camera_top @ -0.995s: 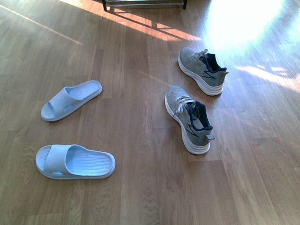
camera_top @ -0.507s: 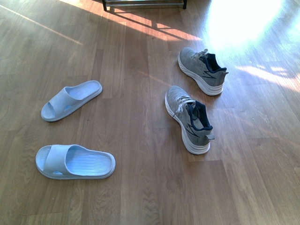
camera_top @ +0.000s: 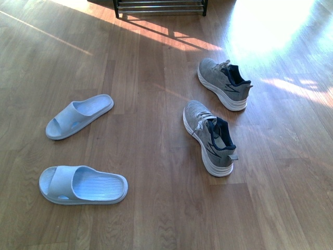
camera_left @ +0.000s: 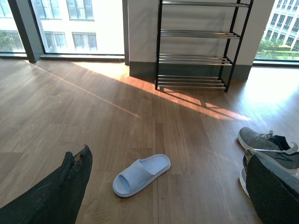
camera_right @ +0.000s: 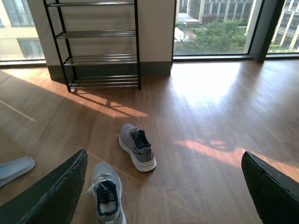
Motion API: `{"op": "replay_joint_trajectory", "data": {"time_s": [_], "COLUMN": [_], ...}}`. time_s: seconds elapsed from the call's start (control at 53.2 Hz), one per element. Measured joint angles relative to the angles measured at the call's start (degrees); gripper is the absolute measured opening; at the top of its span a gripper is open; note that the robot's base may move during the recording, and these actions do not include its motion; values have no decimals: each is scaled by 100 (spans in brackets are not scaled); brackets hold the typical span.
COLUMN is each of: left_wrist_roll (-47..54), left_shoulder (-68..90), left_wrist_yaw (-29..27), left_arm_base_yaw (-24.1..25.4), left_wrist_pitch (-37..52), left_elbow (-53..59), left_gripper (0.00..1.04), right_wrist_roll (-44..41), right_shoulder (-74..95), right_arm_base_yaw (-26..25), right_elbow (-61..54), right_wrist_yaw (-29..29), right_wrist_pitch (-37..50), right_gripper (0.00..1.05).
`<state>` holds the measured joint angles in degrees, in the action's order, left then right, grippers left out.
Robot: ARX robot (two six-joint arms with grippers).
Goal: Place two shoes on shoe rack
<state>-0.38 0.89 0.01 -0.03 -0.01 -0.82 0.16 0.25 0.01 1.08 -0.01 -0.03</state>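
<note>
Front view: near sneaker (camera_top: 209, 136) and far sneaker (camera_top: 223, 83) are lying well apart from the shoe rack (camera_top: 158, 6); your left gripper (camera_left: 167, 150) and right gripper (camera_right: 164, 154) are gaping empty

Sneakers: 2, grey w/ white soles. The first sneaker (camera_top: 225, 84) is the closest item to the rack (camera_top: 160, 6); the second sneaker (camera_top: 209, 137) lies just beyond it, farther from the rack. Slides: 2, pale blue. The first slide (camera_top: 79, 116) is approx. as far from the rack as the second sneaker; the second slide (camera_top: 83, 184) is farthest of all. Rack: 1. Footwear total: 4 pcs, i.e. 2 pairs.
</note>
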Motion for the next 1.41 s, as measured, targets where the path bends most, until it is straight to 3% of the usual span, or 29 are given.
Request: {"op": "replay_joint_trajectory", "data": {"time_s": [1.409], "left_wrist_roll": [0], "left_shoulder": [0], "left_wrist_yaw": [-2], "left_arm_base_yaw": [0], "left_wrist_pitch": [0], "left_elbow": [0], "left_gripper": [95], "right_wrist_roll": [-2], "right_shoulder": [-2], "right_arm_base_yaw": [0], "right_elbow": [0], "right_wrist_yaw": [0], "right_wrist_pitch": [0], "right_gripper": [96]}}
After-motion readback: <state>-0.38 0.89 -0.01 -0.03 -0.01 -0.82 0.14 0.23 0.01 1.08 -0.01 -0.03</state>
